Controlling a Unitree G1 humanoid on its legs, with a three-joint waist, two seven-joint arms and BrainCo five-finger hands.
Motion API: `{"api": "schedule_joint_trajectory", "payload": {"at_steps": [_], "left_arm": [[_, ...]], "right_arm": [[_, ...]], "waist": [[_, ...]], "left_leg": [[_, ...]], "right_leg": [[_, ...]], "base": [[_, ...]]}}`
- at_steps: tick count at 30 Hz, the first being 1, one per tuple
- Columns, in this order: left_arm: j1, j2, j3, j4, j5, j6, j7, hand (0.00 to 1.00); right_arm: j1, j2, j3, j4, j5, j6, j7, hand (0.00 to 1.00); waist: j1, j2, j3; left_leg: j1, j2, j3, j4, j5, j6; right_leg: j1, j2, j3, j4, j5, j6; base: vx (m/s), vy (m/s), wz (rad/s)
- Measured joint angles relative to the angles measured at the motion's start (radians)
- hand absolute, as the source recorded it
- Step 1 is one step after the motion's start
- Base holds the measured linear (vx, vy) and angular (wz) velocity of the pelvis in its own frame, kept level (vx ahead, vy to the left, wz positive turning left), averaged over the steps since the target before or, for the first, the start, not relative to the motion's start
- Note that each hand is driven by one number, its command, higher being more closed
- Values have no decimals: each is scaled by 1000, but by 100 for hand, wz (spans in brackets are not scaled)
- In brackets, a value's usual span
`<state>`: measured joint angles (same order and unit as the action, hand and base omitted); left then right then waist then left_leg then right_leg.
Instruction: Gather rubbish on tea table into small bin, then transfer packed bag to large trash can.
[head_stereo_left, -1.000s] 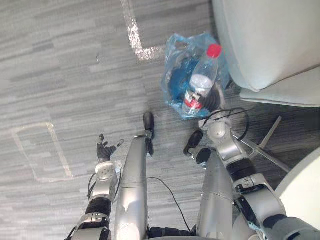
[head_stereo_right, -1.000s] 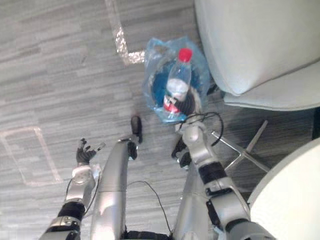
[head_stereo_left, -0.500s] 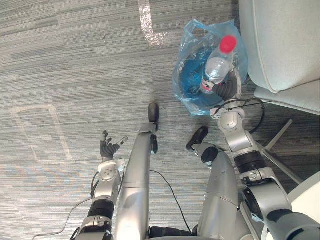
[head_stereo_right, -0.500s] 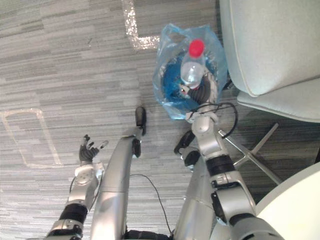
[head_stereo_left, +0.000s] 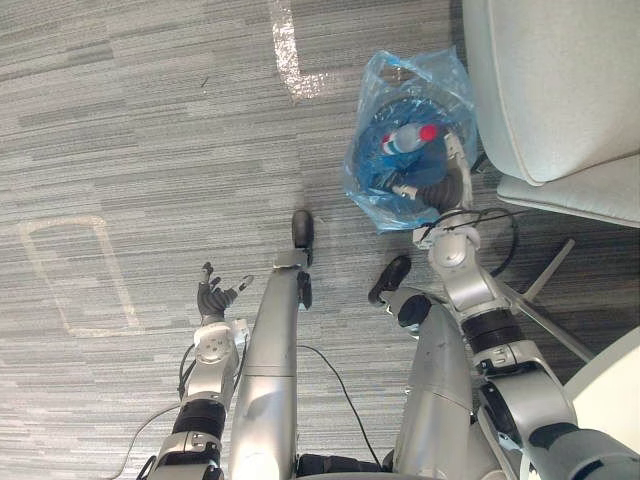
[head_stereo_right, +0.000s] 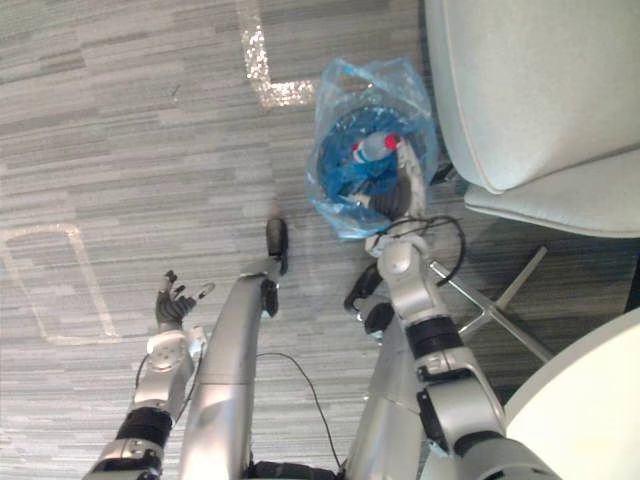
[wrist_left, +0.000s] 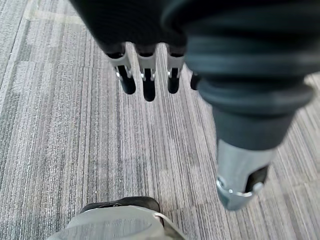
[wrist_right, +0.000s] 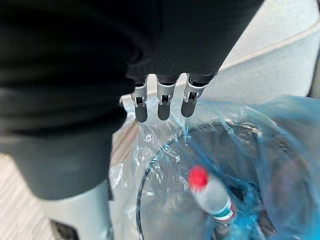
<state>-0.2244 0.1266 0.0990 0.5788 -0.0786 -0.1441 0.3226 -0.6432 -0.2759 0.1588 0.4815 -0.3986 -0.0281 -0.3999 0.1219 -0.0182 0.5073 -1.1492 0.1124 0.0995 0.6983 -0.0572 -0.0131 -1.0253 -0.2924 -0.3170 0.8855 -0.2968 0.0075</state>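
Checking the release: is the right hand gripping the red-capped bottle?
No, the right hand has straight fingers, and the bottle lies apart from them inside the blue bag.

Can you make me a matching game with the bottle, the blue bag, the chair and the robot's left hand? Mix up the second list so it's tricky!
Things:
1. bottle
2. bag
3. chair
4. left robot hand

Clues:
A. pale and next to the bin
B. open, over the grey carpet
C. lying inside the bin
D. blue and see-through, lining the bin

Pairs: 1-C, 2-D, 3-A, 4-B.
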Motion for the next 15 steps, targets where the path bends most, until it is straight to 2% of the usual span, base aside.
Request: {"api": "schedule_joint_trajectory", "payload": {"at_steps": [4, 6, 8, 10, 15], "left_arm": [[-5, 12, -4, 24, 19, -1, 1, 0], [-34, 23, 2, 71, 18, 1, 0, 0], [-103, 46, 2, 174, 16, 6, 1, 0], [-131, 42, 1, 193, 12, 5, 1, 0], [-204, -8, 7, 248, -12, 6, -2, 0]], "right_arm": [[24, 5, 45, 48, -74, 1, 16, 0], [30, 14, 90, 58, -89, 2, 35, 0], [17, 45, 140, 99, -151, 7, 61, 0], [8, 76, 149, 140, -180, 12, 69, 0], [-49, 153, 154, 304, -260, 59, 76, 0]], "waist": [[-5, -13, -25], [-6, -24, -33], [-17, -33, -39], [-17, -33, -39], [-17, -33, -40]], "left_leg": [[19, 6, 5, -22, 6, -8], [30, 16, 17, -36, 6, -7], [43, 24, 27, -60, 16, -3], [48, 27, 29, -65, 21, -8], [44, 26, 28, -68, 21, -8]], "right_leg": [[12, 8, -1, -19, 10, -12], [17, 18, 4, -38, 23, -13], [24, 29, 9, -66, 41, -15], [30, 33, 7, -77, 47, -14], [30, 33, 5, -85, 50, -12]], "base": [[-36, -35, -6], [-33, -27, -20], [-30, -25, -14], [-22, -13, -7], [0, 0, 0]]}}
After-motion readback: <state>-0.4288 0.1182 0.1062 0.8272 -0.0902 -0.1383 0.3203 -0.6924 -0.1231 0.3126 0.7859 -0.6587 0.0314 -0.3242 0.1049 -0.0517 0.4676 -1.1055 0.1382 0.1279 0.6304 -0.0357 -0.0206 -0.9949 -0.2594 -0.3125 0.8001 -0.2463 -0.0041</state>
